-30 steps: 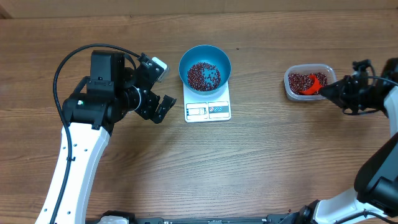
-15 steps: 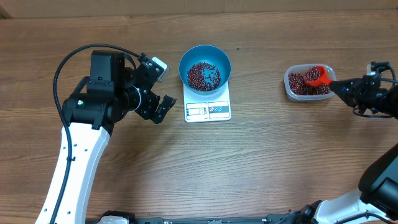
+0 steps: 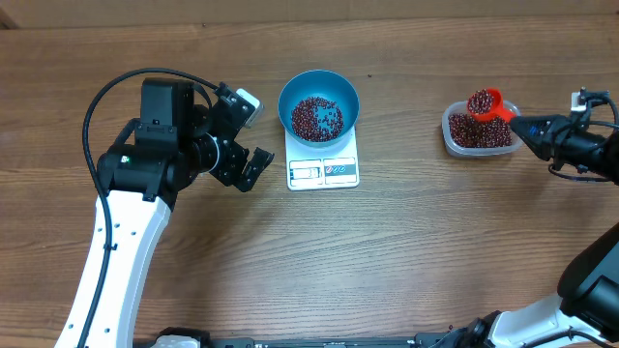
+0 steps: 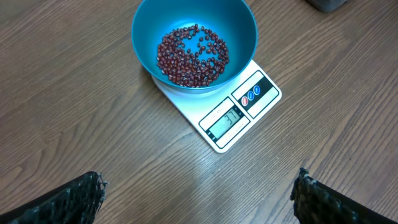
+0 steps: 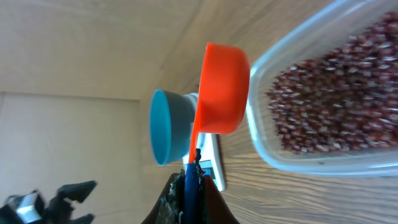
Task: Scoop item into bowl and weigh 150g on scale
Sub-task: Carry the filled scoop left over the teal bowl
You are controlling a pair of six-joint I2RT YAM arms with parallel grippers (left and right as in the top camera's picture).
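The blue bowl [image 3: 292, 95] stands on the white scale [image 3: 324, 171] with a layer of red-brown beans [image 3: 317, 116] in it. My right gripper [image 3: 527, 126] is shut on the handle of an orange scoop [image 3: 494, 100]. The scoop is heaped with beans and hangs over the far edge of the clear tub [image 3: 448, 136]. From the right wrist, the scoop [image 5: 221, 87] shows its underside beside the tub [image 5: 292, 165]. My left gripper [image 3: 253, 135] stands open and empty, left of the scale. Its camera sees the bowl [image 4: 239, 25] and the scale [image 4: 249, 99] with a lit display.
The clear tub holds more loose beans [image 3: 476, 133] at the right of the wooden table [image 3: 406, 251]. The left arm's white body and black cable occupy the left side.
The right gripper has lifted the scoop out of the tub's beans, now loaded, and shifted it toward the tub's far edge. The left arm has stayed still.
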